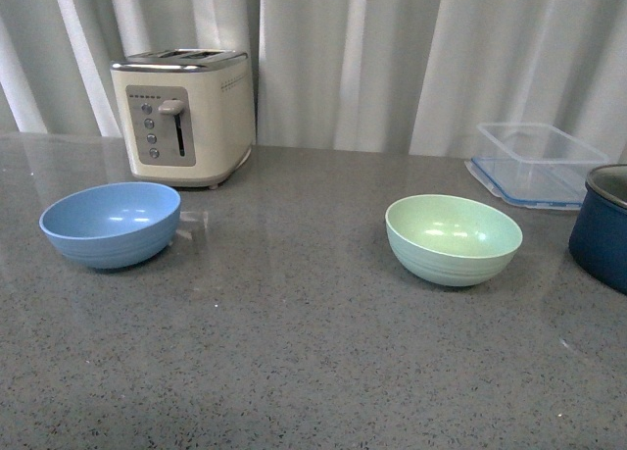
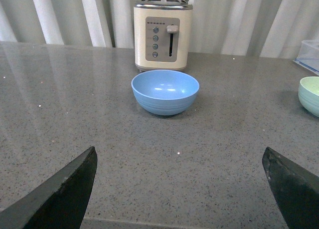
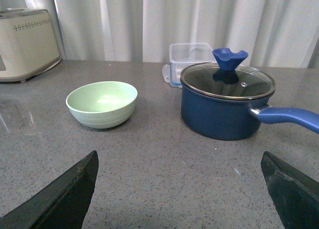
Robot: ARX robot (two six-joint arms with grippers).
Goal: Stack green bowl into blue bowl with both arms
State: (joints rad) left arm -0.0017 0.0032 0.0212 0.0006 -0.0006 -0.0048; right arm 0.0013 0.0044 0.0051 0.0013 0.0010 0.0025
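The blue bowl [image 1: 111,224] stands upright and empty on the grey counter at the left, just in front of the toaster. The green bowl [image 1: 454,239] stands upright and empty to the right of centre. Neither arm shows in the front view. In the left wrist view the blue bowl [image 2: 165,92] lies straight ahead, well beyond my open left gripper [image 2: 179,161], and the green bowl [image 2: 310,95] is cut by the frame edge. In the right wrist view the green bowl [image 3: 102,104] sits off to one side ahead of my open right gripper [image 3: 179,161]. Both grippers hold nothing.
A cream toaster [image 1: 183,115] stands at the back left against the white curtain. A clear plastic container [image 1: 534,163] sits at the back right. A dark navy pot [image 3: 227,102] with a glass lid and a long blue handle [image 3: 289,117] stands right of the green bowl.
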